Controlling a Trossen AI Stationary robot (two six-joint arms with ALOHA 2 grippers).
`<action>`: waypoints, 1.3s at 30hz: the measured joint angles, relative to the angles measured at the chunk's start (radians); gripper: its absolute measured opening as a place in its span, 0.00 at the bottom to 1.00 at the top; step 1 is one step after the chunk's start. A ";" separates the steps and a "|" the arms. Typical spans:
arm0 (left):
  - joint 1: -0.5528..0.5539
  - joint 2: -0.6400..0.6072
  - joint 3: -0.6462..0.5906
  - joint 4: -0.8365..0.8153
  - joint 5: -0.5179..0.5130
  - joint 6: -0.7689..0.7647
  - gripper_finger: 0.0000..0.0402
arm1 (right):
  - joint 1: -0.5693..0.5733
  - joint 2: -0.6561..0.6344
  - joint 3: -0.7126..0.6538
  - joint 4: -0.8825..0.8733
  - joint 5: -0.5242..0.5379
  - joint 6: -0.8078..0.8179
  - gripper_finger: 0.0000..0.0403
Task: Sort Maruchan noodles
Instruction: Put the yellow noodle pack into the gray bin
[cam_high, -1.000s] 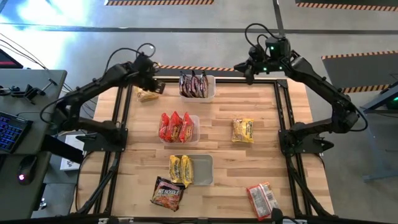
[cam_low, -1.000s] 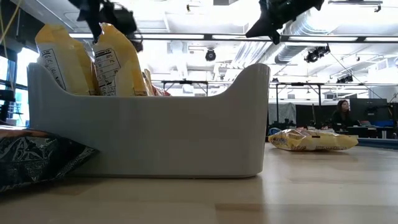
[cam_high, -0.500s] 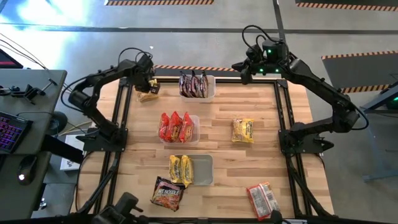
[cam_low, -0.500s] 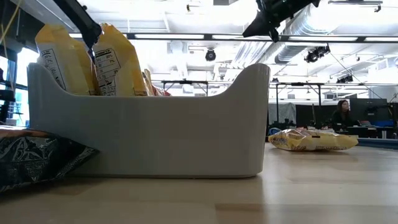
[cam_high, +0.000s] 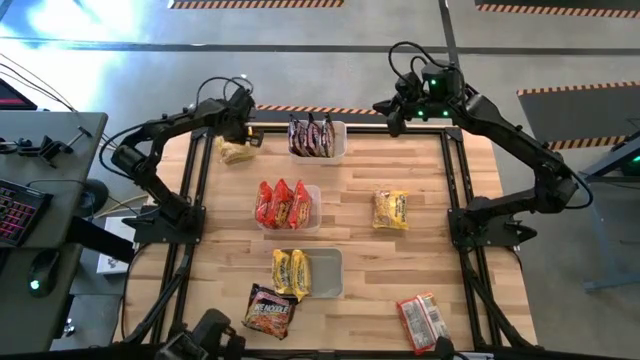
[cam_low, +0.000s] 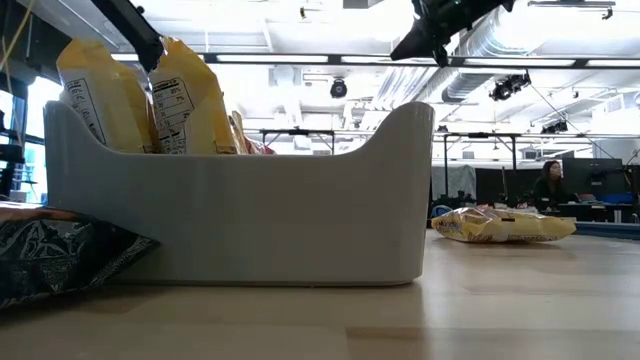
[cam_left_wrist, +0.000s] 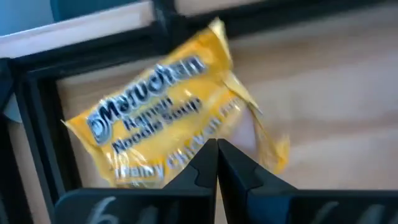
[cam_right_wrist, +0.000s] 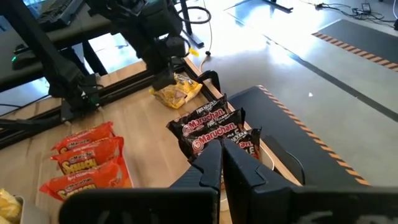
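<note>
**Light, crinkly noodle packets to be picked up by the edge**

At the far left corner of the table, the left gripper (cam_high: 240, 128) is seen just above a yellow Maruchan packet (cam_high: 236, 152) that lies flat on the wood. Its two fingers are pressed together, and nothing is pinched between them. This packet looks light and thin. Its plastic skin is shiny and likely slippery, and the dry noodles inside can probably be cracked if squeezed hard. It is best taken by a crimped end or a long edge, with a soft pinch.

Nearer the front edge, a dark brown packet (cam_high: 268, 311) is left loose on the table. Three tubs are lined up in the middle: dark brown packets (cam_high: 312, 136) are stood in the far tub, red packets (cam_high: 284, 204) in the middle tub, and yellow packets (cam_high: 292, 273) in the near tub (cam_high: 330, 272).

Further right, another loose yellow packet (cam_high: 391, 210) is seen, and a red packet (cam_high: 419, 322) lies near the front right corner.

The right gripper (cam_high: 394, 107) is held up above the far edge, pressed together and empty.
</note>
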 joint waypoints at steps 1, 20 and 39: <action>0.012 0.006 0.000 0.010 0.004 -0.014 0.00 | 0.000 0.000 0.000 0.000 0.000 -0.004 0.00; -0.069 0.004 0.000 -0.129 0.272 -0.021 0.00 | 0.000 0.000 0.000 -0.002 -0.002 -0.007 0.00; 0.189 0.083 0.111 -0.221 0.405 0.441 0.38 | 0.000 0.000 0.000 -0.001 -0.061 -0.007 0.00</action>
